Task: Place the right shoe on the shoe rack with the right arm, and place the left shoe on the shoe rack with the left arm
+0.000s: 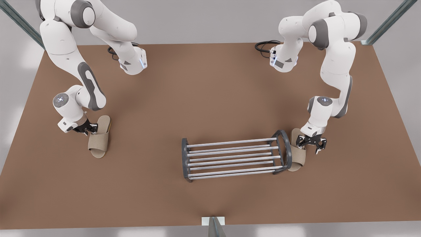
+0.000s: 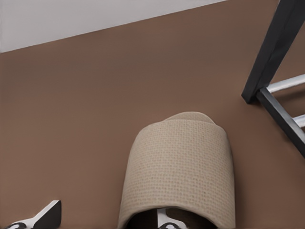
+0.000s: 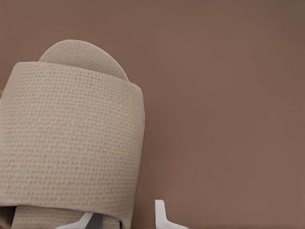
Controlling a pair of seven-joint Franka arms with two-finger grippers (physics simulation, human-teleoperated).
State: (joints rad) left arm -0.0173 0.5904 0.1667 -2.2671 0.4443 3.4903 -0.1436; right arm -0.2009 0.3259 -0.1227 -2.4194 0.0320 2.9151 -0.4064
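**Both end effectors straddle a slipper strap, neither shoe lifted**

The shoe rack (image 1: 230,143) stands empty on the desk (image 1: 210,98), a little toward the front view's right. The left shoe (image 1: 298,158) lies flat on the desk, touching or just beside the rack's dark hoop end on that side. The right shoe (image 1: 99,140) lies flat, well apart from the rack, toward the front view's left.

The left end effector (image 1: 310,142) is low over the left shoe with its fingers spread. In the left wrist view one finger (image 2: 164,217) sits inside the strap opening and the other is out over bare desk. The right end effector (image 1: 88,127) is down at the right shoe (image 3: 71,133). Its fingers are also apart, one under the strap edge and one (image 3: 159,214) just outside. A sliver of desk seems to show between that outer finger and the strap, so I judge it not yet pinching, though the angle is poor.

Risks from here:
- The strap looks soft, so a pinch on one wall could let the shoe hang tilted or slip out during the carry.
- The left shoe lies so close to the hoop (image 2: 274,47) that a careless lift could catch the rack and shove it.
- A shoe dropped crooked could poke between the rods.
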